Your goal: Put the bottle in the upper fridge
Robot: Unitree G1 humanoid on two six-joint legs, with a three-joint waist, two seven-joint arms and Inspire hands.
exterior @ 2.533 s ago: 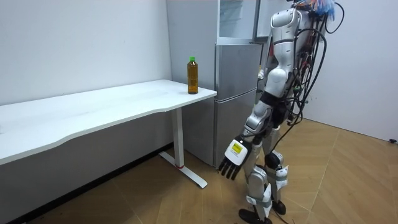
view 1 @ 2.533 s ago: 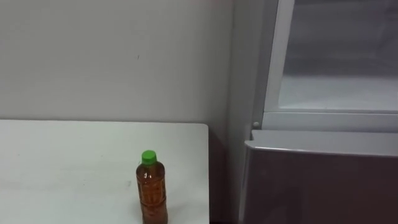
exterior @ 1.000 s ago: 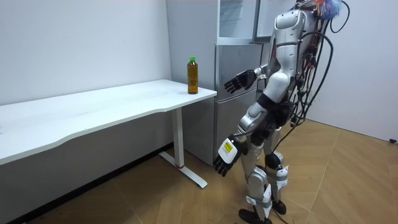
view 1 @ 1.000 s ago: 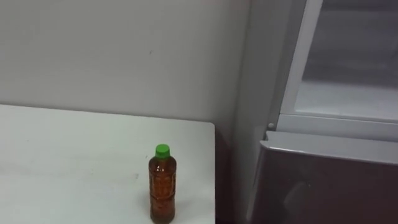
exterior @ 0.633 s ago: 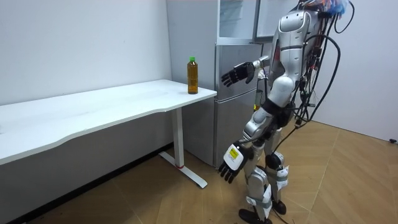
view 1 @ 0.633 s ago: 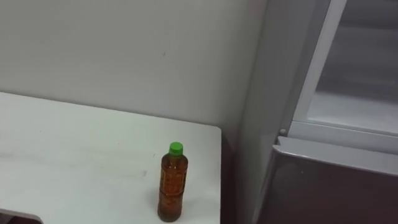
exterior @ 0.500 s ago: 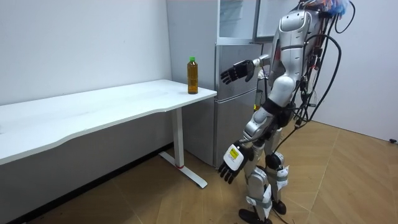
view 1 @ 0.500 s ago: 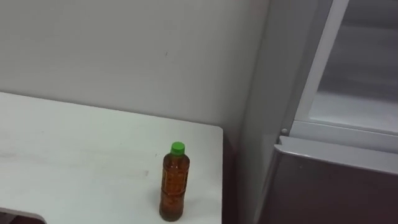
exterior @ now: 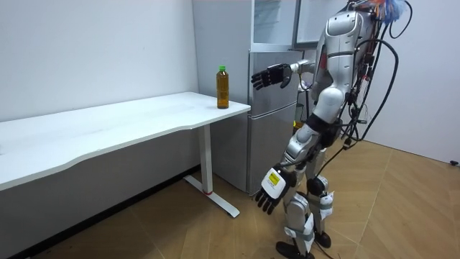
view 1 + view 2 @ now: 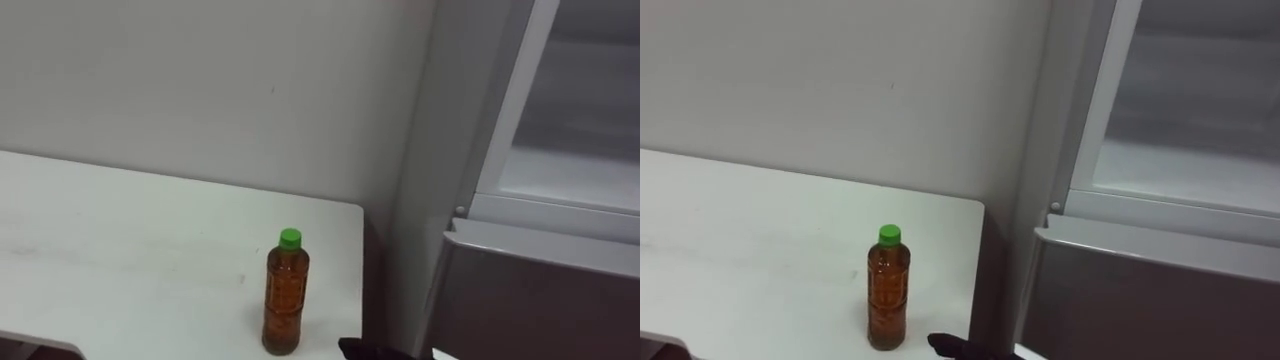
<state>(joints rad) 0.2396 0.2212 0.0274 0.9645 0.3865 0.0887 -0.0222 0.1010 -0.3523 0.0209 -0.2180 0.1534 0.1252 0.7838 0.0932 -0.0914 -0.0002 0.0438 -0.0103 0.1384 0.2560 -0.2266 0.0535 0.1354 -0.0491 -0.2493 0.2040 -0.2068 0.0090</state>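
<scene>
Noted in room view the right robot hand raised before the fridge, fingers spread, holding nothing; in eye views, its dark fingertips at the bottom edge. Found left robot hand hanging low, fingers loosely open. Located green-capped bottle upright on white bench, left of and beyond the right robot hand, apart from it. Recorded upper fridge compartment open, wood floor.

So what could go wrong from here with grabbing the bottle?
The bottle stands upright near the table edge beside the fridge; a glancing touch from the open right robot hand could tip it off. On the way up it might catch the ledge below the upper fridge compartment.
</scene>
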